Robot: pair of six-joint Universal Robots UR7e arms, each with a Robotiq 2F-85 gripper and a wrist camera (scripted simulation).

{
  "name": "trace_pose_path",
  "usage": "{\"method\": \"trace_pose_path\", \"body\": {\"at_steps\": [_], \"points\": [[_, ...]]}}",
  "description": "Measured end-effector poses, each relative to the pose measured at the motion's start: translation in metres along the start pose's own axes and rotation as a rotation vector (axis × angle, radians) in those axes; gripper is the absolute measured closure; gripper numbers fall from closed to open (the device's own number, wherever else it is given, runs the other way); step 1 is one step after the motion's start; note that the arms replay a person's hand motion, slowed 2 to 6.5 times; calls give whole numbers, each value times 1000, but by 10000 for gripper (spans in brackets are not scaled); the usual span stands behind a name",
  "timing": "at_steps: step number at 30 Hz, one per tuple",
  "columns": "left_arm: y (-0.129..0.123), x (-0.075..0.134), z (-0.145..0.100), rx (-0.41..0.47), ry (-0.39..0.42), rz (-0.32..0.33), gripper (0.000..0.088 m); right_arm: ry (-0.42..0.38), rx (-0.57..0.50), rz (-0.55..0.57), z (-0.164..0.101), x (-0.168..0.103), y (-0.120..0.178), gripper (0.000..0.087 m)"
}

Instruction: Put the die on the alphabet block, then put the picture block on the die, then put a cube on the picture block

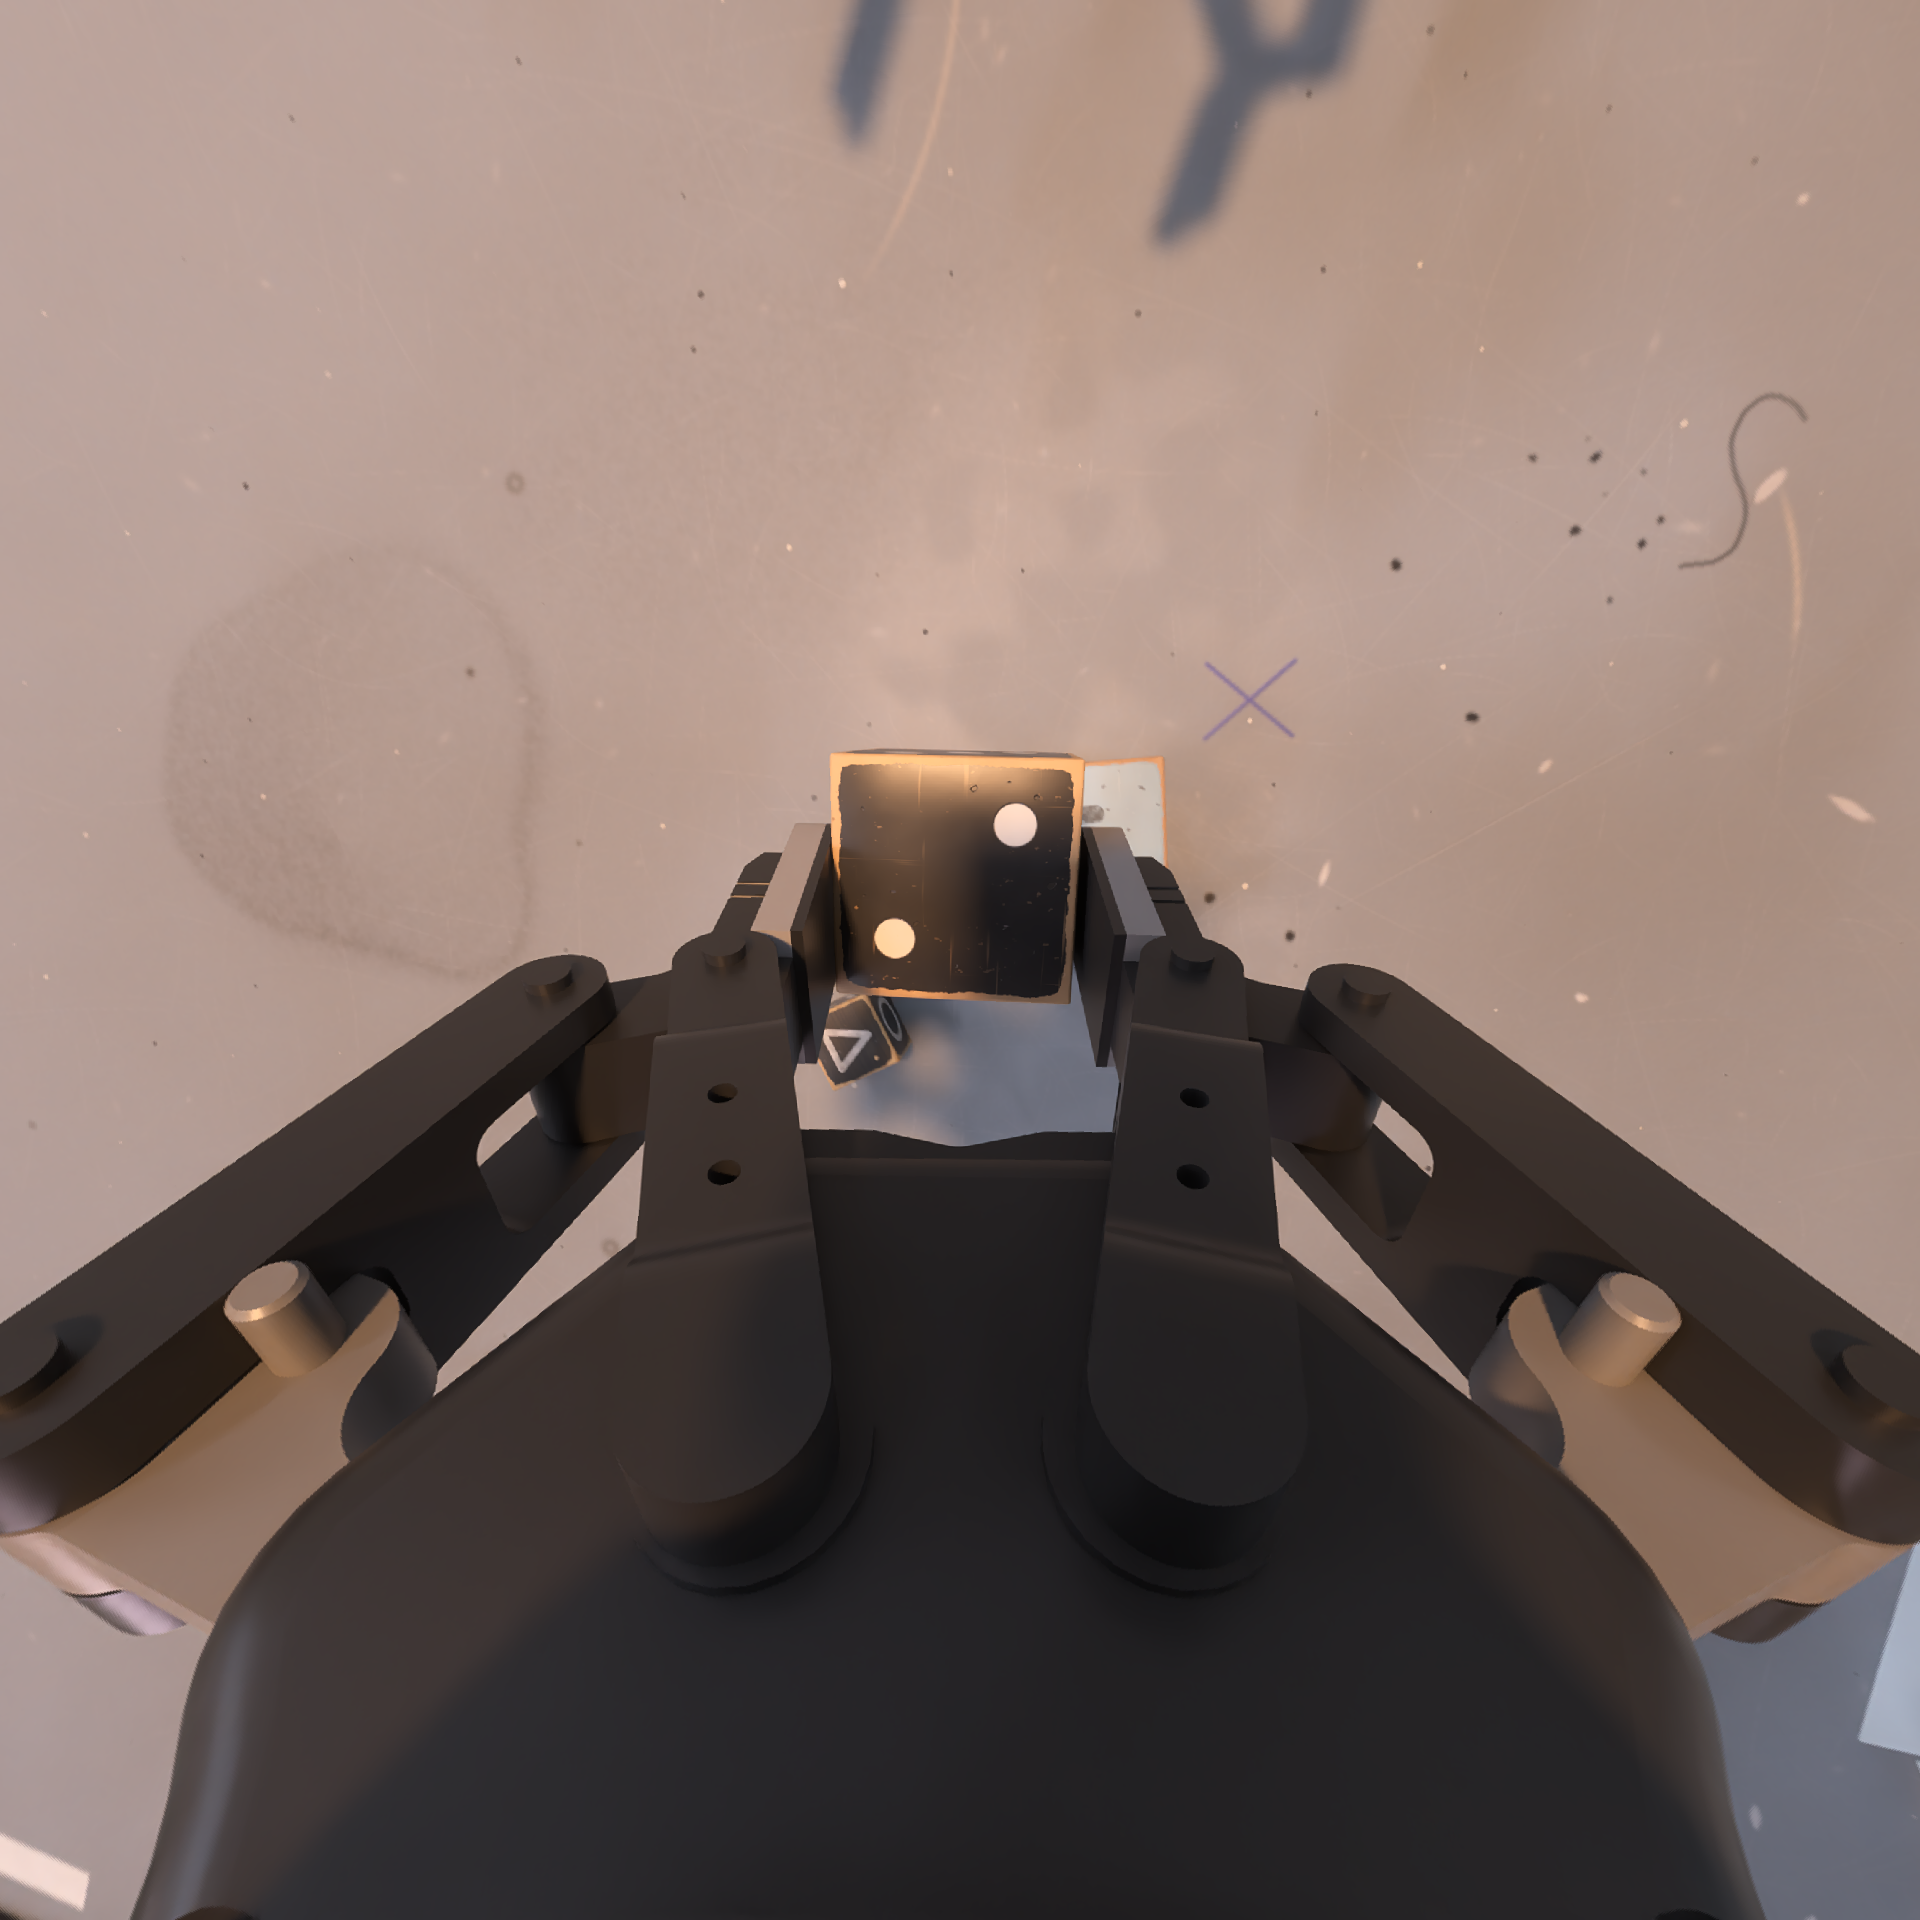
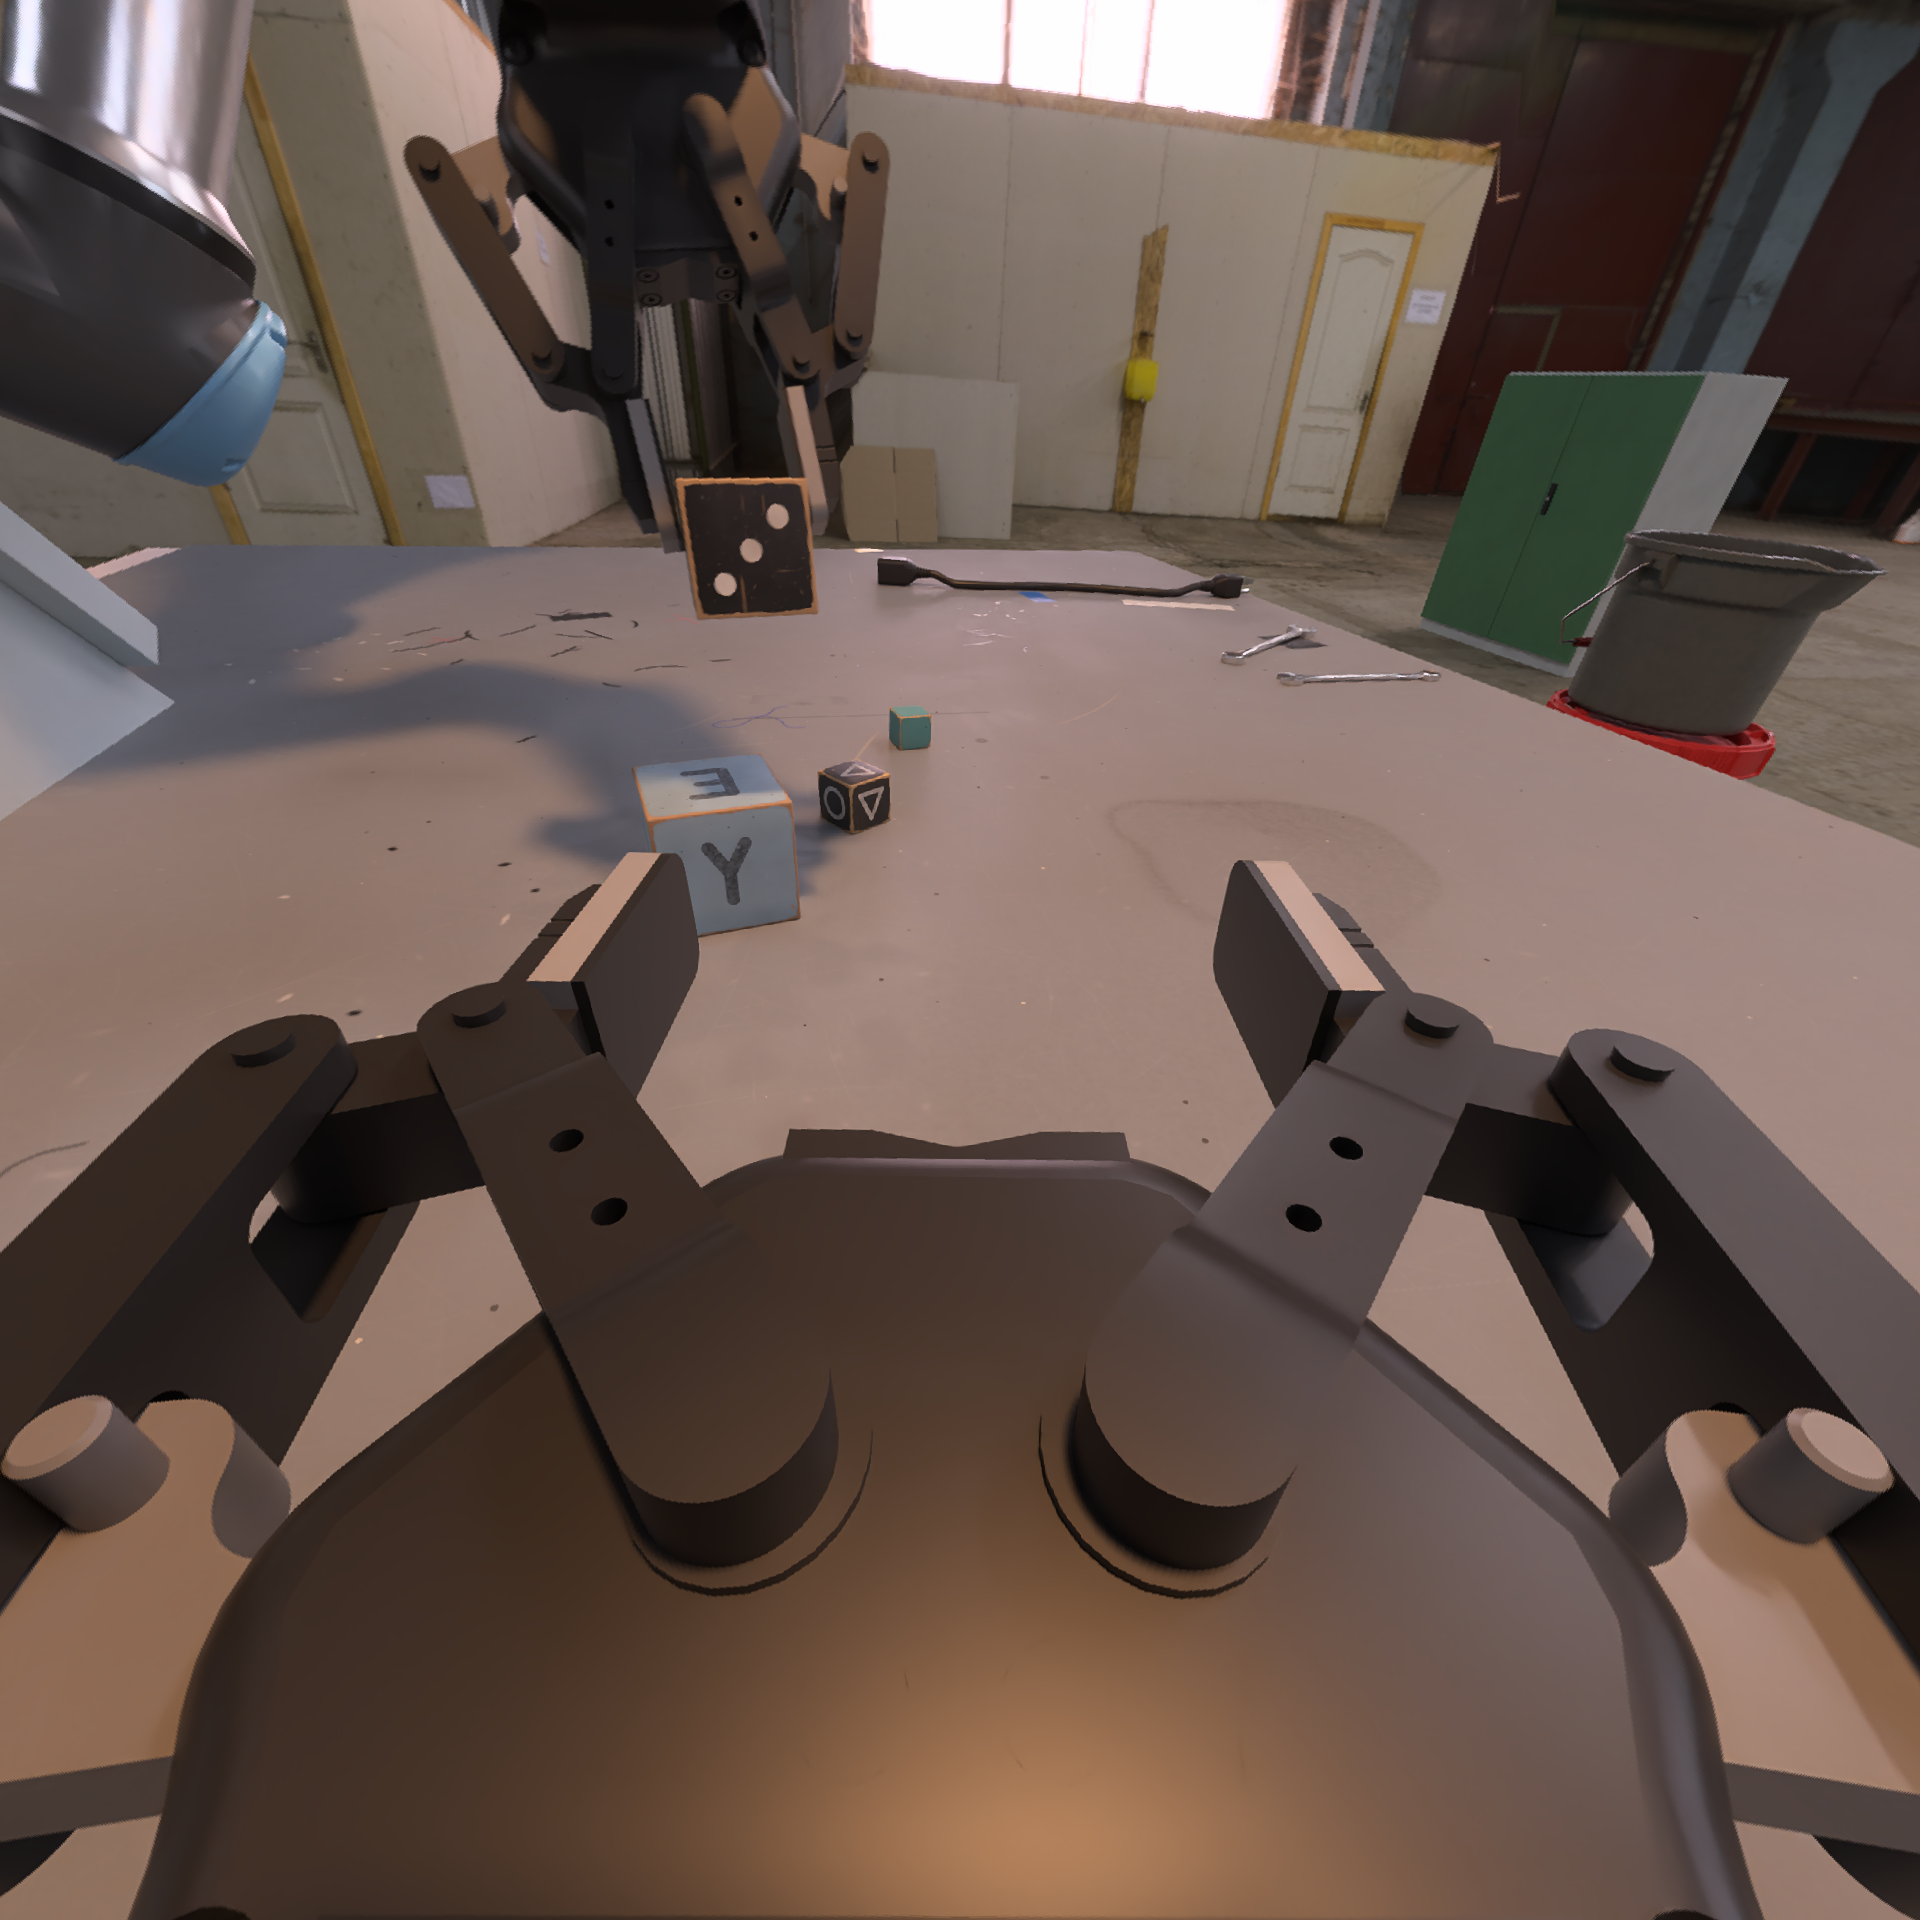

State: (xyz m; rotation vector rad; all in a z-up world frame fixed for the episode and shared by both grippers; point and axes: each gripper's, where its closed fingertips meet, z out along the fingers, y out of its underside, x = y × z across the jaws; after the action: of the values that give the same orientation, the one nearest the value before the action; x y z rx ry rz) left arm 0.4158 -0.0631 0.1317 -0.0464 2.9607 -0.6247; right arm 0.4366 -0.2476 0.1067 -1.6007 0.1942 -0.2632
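Observation:
My left gripper (image 1: 956,873) is shut on the die (image 1: 956,883), a black cube with white pips and orange edges, and holds it high above the table. In the right wrist view the die (image 2: 750,548) hangs above and slightly behind the alphabet block (image 2: 727,842), a light blue block with orange edges. A corner of that block (image 1: 1127,805) shows behind the die in the left wrist view. The small black picture block (image 2: 854,797) with white shapes sits just right of it, and also shows in the left wrist view (image 1: 857,1049). A teal cube (image 2: 910,727) lies beyond. My right gripper (image 2: 961,914) is open and empty, low over the table.
On the grey table (image 2: 1143,987), a black cable (image 2: 1060,584) and two wrenches (image 2: 1262,644) (image 2: 1351,677) lie at the far right. A grey bucket (image 2: 1714,623) stands past the table's right edge. A pale box (image 2: 62,623) sits at the left.

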Motion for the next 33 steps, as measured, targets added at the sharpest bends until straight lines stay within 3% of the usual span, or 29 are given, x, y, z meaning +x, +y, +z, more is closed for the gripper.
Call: {"method": "trace_pose_path", "body": {"at_steps": [12, 23, 33], "points": [[15, 25, 18, -63, 7, -32, 481, 6, 6, 4, -1, 1, -1, 20], [22, 30, 39, -48, 28, -119, 481, 7, 8, 8, -1, 2, -1, 20], [28, 33, 50, -78, 16, -110, 481, 4, 5, 6, 0, 1, 0, 20]]}}
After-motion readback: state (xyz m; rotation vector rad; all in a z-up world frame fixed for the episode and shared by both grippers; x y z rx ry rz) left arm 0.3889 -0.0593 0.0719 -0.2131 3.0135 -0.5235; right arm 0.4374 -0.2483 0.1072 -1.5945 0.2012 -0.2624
